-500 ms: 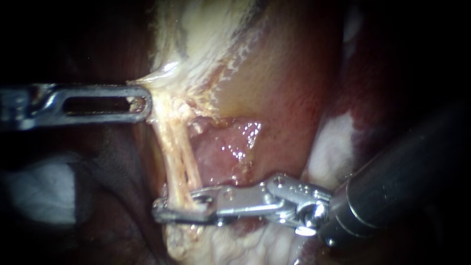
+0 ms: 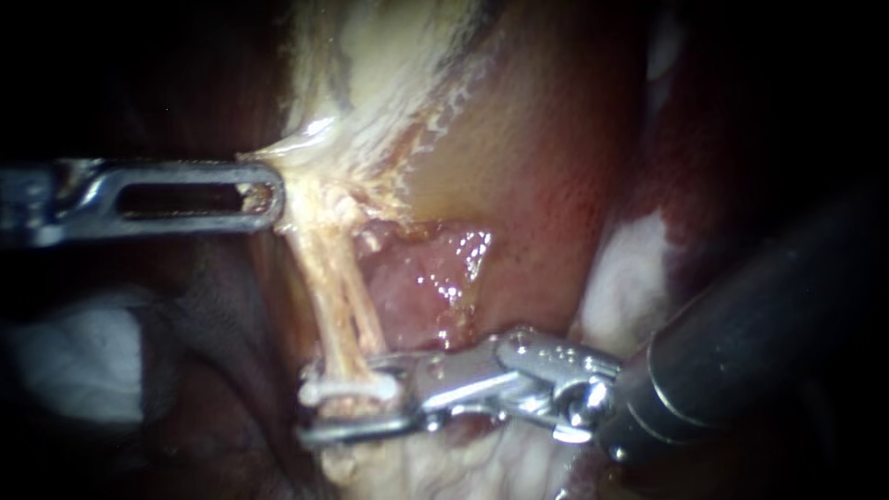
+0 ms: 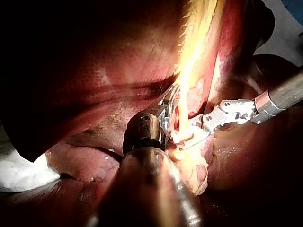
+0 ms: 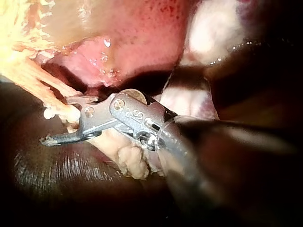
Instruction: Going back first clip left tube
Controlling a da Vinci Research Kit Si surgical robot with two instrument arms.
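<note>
Centrally, the right instrument [image 2: 338, 407] enters from the lower right with its jaws open, a clear gap showing between the upper and the lower jaw. Within that gap lies a white clip [image 2: 347, 389], set crosswise on the pale tube [image 2: 338, 296]. The clip sits close under the upper jaw, while the lower jaw lies apart from it on the far side. From the open jaws the tube runs as thin yellowish strands toward the left instrument [image 2: 267, 194]; whether the clip spans one strand or both cannot be told. The left instrument comes in level from the left, and its slotted jaws are closed on the pale tissue [image 2: 306, 157] at the far end of the strands, with tissue showing through the slot near the tip. The left wrist view shows the same arrangement: the strands pass just beside the left instrument's jaws and descend to the clip, which lies between the opened jaws of the other instrument. Beside the strands, on the side of the right instrument's shaft, a wet pink raw surface [image 2: 426, 278] glistens. Lumpy pale fat [image 2: 435, 463] lies just past the lower jaw.
</note>
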